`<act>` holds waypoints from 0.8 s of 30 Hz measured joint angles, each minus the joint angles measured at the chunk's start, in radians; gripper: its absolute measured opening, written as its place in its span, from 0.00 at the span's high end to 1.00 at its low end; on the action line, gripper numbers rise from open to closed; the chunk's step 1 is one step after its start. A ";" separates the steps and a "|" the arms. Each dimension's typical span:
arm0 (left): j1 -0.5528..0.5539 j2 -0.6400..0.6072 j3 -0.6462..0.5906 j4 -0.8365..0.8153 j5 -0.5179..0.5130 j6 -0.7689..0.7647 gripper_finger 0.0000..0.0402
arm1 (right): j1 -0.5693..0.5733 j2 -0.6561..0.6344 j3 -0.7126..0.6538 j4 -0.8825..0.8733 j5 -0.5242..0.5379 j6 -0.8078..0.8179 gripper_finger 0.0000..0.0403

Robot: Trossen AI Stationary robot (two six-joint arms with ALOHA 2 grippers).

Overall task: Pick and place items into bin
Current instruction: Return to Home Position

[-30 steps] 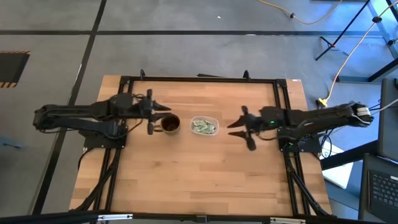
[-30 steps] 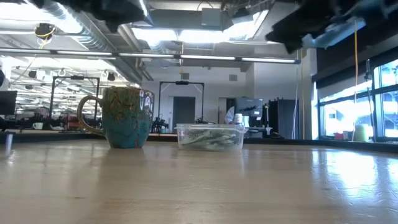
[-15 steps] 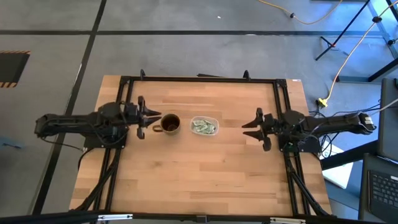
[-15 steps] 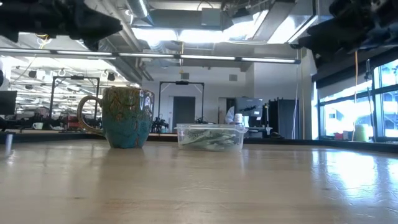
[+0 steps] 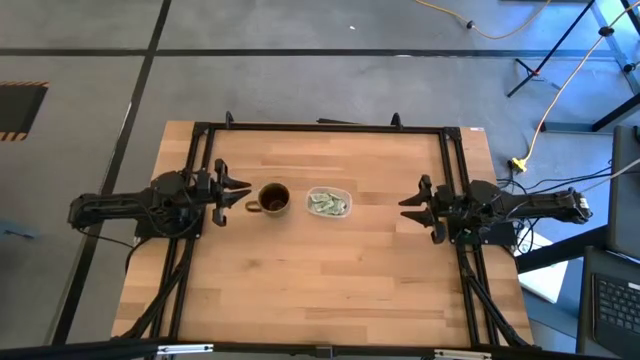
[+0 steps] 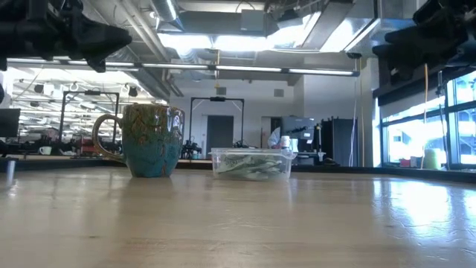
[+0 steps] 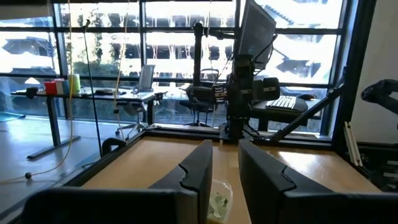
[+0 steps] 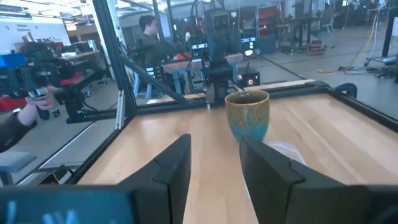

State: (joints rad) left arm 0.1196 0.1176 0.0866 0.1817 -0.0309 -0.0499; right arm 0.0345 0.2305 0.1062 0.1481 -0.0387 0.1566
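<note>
The bin (image 5: 328, 202), a shallow clear container, stands on the wood table a little past its middle toward the far edge. Pale green and white items (image 6: 250, 165) lie inside it. My left gripper (image 5: 238, 192) hovers open and level at the table's left, beyond the mug from the bin. Its fingers (image 7: 198, 177) have nothing between them, and the bin (image 7: 219, 200) shows through their gap. At the table's right my right gripper (image 5: 412, 208) hovers open and level, pointing toward the bin, with nothing between its fingers (image 8: 173, 168).
A round brown-and-teal mug (image 5: 272, 199) stands just left of the bin, its handle toward my left gripper. Black frame rails (image 5: 320, 127) run along the table's edges. Beyond the table a person's hand (image 8: 25, 107) holds a device. Bare wood lies toward the near edge.
Both arms have drawn back from the middle: my left gripper lower and toward the table's left edge, away from the mug, and my right gripper toward the right edge, away from the bin. Both have tipped up toward level. The mug and bin have stayed put.
</note>
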 joint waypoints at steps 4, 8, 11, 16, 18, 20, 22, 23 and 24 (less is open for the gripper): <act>0.000 -0.058 -0.021 -0.041 -0.009 0.008 0.82 | 0.000 -0.066 -0.014 -0.046 0.000 0.022 0.65; 0.000 -0.107 -0.022 -0.127 -0.075 -0.003 0.82 | 0.000 -0.133 -0.014 -0.117 0.002 0.022 0.65; 0.000 -0.117 -0.022 -0.155 -0.103 -0.024 0.82 | 0.000 -0.188 -0.014 -0.172 0.017 0.021 0.65; 0.000 -0.116 -0.022 -0.161 -0.106 -0.032 0.82 | 0.000 -0.229 -0.014 -0.211 0.019 0.007 0.65; 0.000 -0.117 -0.022 -0.150 -0.106 -0.034 0.82 | -0.001 -0.227 -0.013 -0.209 0.030 -0.003 0.65; 0.000 -0.117 -0.022 -0.154 -0.106 -0.041 0.82 | -0.001 -0.230 -0.013 -0.218 0.045 -0.003 0.65; 0.000 -0.117 -0.038 -0.123 -0.106 -0.042 0.82 | -0.001 -0.229 -0.013 -0.217 0.046 -0.005 0.65; 0.000 -0.117 -0.053 -0.096 -0.106 -0.044 0.82 | -0.001 -0.229 -0.013 -0.218 0.045 -0.005 0.65; 0.000 -0.117 -0.070 -0.065 -0.106 -0.045 0.82 | -0.001 -0.229 -0.013 -0.220 0.046 -0.005 0.65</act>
State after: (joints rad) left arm 0.1196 0.0010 0.0162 0.1162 -0.1369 -0.0951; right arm 0.0334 0.0013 0.0933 -0.0717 0.0070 0.1516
